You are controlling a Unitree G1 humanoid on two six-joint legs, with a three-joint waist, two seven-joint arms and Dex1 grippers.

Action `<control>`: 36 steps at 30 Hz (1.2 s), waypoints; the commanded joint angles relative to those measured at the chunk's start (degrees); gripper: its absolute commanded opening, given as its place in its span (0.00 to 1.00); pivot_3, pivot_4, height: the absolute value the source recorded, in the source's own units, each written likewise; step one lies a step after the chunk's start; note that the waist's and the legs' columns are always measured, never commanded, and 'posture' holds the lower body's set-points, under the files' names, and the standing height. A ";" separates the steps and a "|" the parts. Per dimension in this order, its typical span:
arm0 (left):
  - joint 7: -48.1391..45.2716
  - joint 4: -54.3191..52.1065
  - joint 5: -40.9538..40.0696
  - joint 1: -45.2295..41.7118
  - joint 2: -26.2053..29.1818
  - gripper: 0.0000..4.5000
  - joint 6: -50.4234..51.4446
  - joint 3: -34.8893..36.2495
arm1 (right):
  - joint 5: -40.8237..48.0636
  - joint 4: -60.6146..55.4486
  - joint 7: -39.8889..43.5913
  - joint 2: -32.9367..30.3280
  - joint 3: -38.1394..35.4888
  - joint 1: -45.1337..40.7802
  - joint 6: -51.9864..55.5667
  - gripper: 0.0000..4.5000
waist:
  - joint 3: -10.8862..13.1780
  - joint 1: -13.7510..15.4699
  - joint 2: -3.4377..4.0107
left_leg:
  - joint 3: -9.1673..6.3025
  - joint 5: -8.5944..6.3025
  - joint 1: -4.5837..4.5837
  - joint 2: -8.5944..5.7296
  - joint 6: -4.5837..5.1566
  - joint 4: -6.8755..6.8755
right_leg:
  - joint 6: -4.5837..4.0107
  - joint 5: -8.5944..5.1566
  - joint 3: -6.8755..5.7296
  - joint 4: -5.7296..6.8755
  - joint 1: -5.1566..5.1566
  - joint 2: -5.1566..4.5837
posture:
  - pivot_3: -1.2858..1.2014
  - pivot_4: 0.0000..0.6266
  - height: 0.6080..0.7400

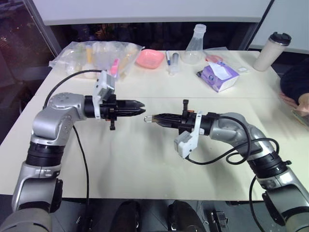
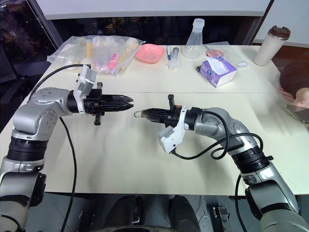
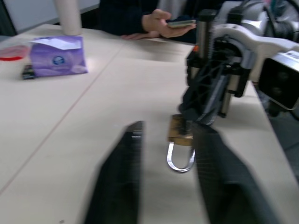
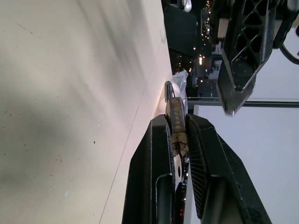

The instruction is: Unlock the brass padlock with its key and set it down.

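The brass padlock (image 3: 181, 130) hangs above the table (image 1: 145, 159), its body pinched in my right gripper (image 1: 155, 118), which is shut on it. The silvery shackle (image 3: 181, 159) sticks out past the fingertips toward my left gripper (image 1: 140, 108). Deep between the right fingers, at the padlock's base, a pale metal bit (image 4: 178, 169) looks like the key. My left gripper points level at the padlock from a short gap away. Its blurred fingers (image 3: 119, 177) stand apart with nothing between them.
At the back of the table lie plastic bags (image 1: 94, 58), a pink bowl (image 1: 148, 58), a glass flask (image 1: 195, 46), a purple tissue pack (image 1: 219, 76) and a tumbler (image 1: 272, 50). A person's hand (image 1: 299, 102) rests at the right edge.
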 commanded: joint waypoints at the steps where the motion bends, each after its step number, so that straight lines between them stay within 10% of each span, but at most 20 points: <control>1: 0.21 -2.97 -0.84 0.17 0.20 0.00 0.06 -0.20 | 1.60 -0.92 0.02 -0.50 -0.85 -0.19 -0.32 0.00 | 0.00 0.01 0.00 | 0.00 0.00 0.00 0.00 0.00 0.00 | 0.00 0.00 0.00 0.00 0.00 0.00 | 0.52 0.24 1.00; 36: 5.21 11.93 11.12 0.46 -7.16 0.00 -17.13 -4.63 | 2.77 -3.16 1.91 -0.39 -1.05 -0.59 1.67 0.00 | 0.00 0.13 0.00 | 0.01 -0.03 0.00 -0.02 0.06 0.00 | 0.00 0.00 -0.01 0.00 0.00 -0.02 | 0.52 0.24 1.00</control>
